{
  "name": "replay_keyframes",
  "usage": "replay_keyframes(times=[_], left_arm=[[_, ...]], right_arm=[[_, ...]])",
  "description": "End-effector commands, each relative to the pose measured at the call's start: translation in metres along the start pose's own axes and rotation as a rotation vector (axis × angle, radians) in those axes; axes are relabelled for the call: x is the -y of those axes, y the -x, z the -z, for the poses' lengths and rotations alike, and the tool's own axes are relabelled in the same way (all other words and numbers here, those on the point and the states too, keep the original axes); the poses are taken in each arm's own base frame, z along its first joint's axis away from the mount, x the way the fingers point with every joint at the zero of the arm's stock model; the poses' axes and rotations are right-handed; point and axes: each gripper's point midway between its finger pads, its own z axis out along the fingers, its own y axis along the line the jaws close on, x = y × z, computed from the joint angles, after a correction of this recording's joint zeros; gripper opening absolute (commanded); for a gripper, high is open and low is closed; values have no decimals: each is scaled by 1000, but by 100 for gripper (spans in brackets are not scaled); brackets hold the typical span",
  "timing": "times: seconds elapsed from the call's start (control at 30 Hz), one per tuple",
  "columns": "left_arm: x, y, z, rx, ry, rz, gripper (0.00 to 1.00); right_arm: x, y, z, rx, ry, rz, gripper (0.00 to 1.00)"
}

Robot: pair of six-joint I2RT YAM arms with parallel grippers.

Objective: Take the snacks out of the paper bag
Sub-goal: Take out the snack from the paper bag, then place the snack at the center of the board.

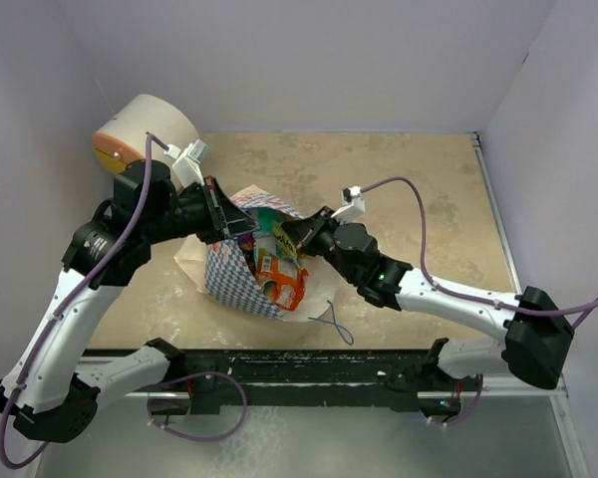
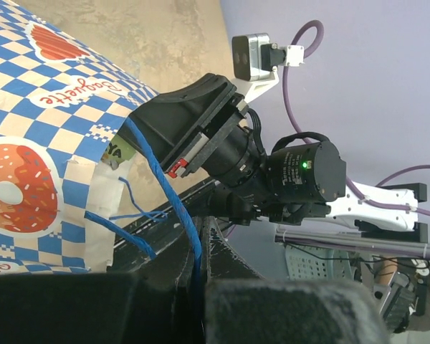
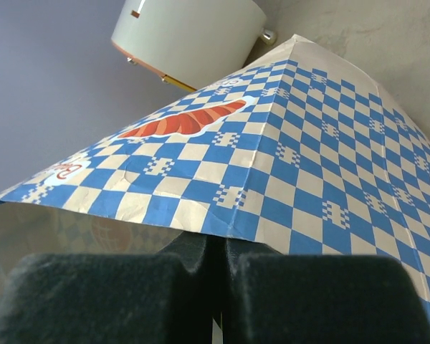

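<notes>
Left jaws: clamped on blue cord (image 2: 170, 193) of paper bag (image 1: 229, 281) | right jaws: pinching snack packet | snacks (image 1: 279, 274) inside

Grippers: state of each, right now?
Left gripper: closed, pinching the paper bag at its blue handle.
Right gripper: closed on a snack packet.

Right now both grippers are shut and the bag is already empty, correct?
Not empty. The right gripper is shut on a snack packet and the left gripper on the paper bag, but the snacks lie inside it, visible through its open mouth in the top external view.
</notes>
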Motion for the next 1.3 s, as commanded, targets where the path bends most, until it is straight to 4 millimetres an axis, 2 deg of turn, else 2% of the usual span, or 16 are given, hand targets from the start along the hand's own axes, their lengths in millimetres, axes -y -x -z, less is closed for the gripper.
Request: replay_keyframes(times=[0.0,0.13,0.27,0.37,0.47,0.6,0.77,0.87,0.93,1.17,1.27], left_arm=[[10,7,14,55,-23,-61,0],[11,9,16,76,-23,-48,0],[14,18,11,98,-18,-19,0],[10,23,8,112,11,-2,0],[3,24,7,126,47,6,0],[-6,24,6,144,72,19,0],[-16,18,3,137,94,31,0],[-22,14,2,126,110,23,0],[-26,13,1,116,121,10,0],[-36,14,-5,89,168,-66,0],[-37,15,-5,83,176,-99,0]], right_arm=[[-11,6,5,7,46,51,0],[-17,8,11,-3,69,49,0],[-27,7,28,-70,99,74,0],[-32,-3,51,-170,144,134,0],[-33,3,75,-205,171,247,0],[-20,18,111,-227,125,351,0],[-1,52,152,-187,9,431,0],[2,86,175,-102,-58,466,0],[13,103,187,-53,-129,480,0],[71,157,208,208,-505,480,0],[84,174,208,314,-627,493,0]])
